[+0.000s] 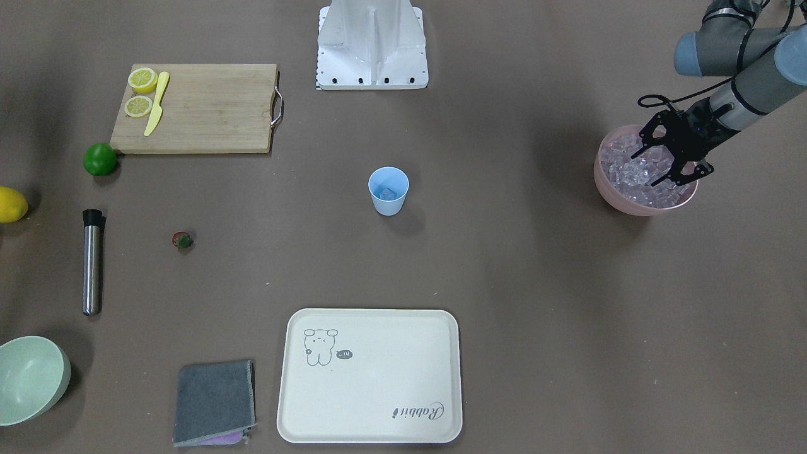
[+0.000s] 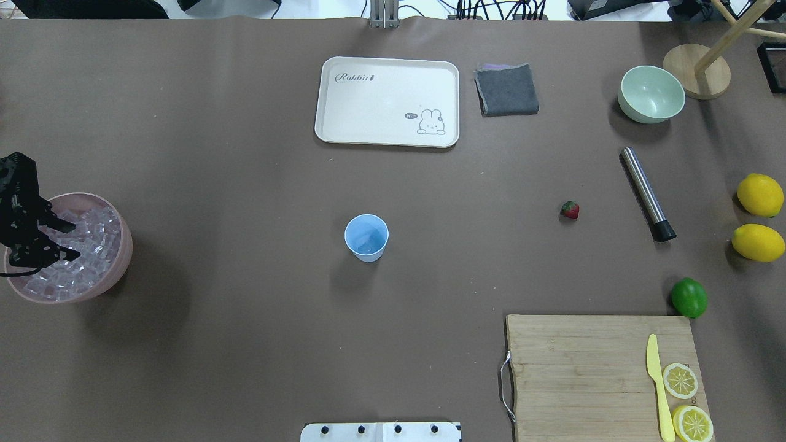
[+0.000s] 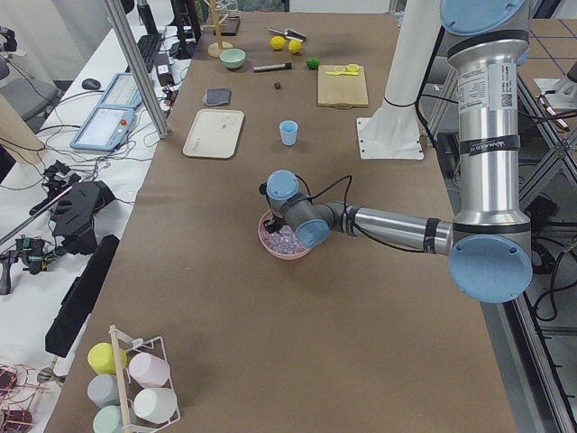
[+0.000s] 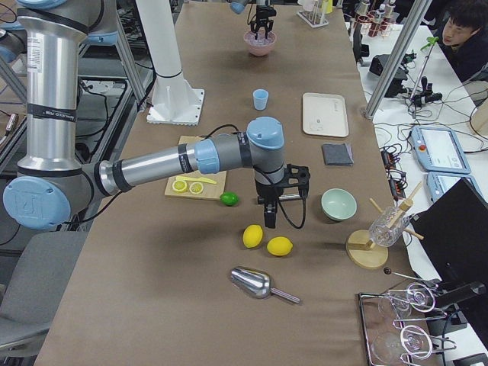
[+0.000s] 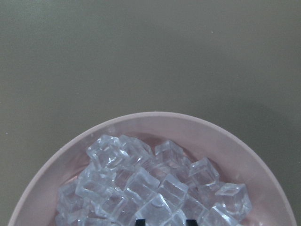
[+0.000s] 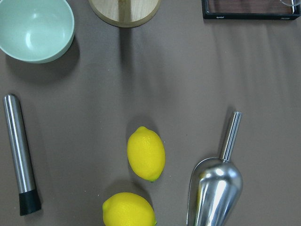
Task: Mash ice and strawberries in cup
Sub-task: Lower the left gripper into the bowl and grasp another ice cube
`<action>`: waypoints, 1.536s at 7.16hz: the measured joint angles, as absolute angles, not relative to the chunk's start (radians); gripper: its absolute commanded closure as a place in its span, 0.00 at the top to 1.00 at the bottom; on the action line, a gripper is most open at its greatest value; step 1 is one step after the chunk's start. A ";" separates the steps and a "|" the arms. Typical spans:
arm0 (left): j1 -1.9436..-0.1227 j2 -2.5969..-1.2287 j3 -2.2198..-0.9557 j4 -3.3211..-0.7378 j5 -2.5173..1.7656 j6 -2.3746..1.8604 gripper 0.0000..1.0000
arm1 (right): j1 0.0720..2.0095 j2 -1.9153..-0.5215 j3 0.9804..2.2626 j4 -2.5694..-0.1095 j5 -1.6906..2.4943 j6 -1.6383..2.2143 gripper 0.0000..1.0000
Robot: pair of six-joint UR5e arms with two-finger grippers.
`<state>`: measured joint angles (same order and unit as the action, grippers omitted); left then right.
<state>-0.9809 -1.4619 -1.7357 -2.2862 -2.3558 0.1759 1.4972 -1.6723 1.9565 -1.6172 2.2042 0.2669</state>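
The light blue cup (image 1: 388, 189) stands upright at the table's middle, also in the overhead view (image 2: 366, 237), with what looks like one ice cube inside. The ice (image 1: 633, 176) fills a pink bowl (image 1: 630, 208) at the robot's left end. My left gripper (image 1: 652, 167) hangs open just above the ice, fingers spread, also in the overhead view (image 2: 70, 241). The left wrist view shows the cubes (image 5: 150, 188) close below. The strawberry (image 1: 183, 239) lies alone on the table (image 2: 570, 210). My right gripper (image 4: 278, 200) hovers near two lemons; it is wide open.
A steel muddler (image 2: 645, 190) lies next to the strawberry. A lime (image 2: 689, 298), two lemons (image 2: 760, 195), a cutting board (image 2: 583, 368) with lemon halves and a yellow knife, a green bowl (image 2: 651, 95), a cloth (image 2: 506, 89), a tray (image 2: 387, 101) and a metal scoop (image 6: 216, 188) are around.
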 measured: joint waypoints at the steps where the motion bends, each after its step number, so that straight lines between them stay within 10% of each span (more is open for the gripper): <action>1: -0.977 -1.462 -1.732 -2.286 -2.351 0.173 0.97 | 1.497 -1.672 1.956 -1.617 2.204 0.267 1.00; 8: -0.945 -1.480 -1.702 -2.287 -2.301 0.157 0.96 | 1.493 -1.672 1.954 -1.617 2.203 0.268 1.00; 11: -0.931 -1.474 -1.714 -2.287 -2.290 0.142 0.00 | 1.490 -1.671 1.953 -1.617 2.200 0.269 1.00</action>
<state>-0.9307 -1.4738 -1.7138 -2.2873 -2.2900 0.1423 1.4898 -1.6708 1.9528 -1.6168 2.2000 0.2688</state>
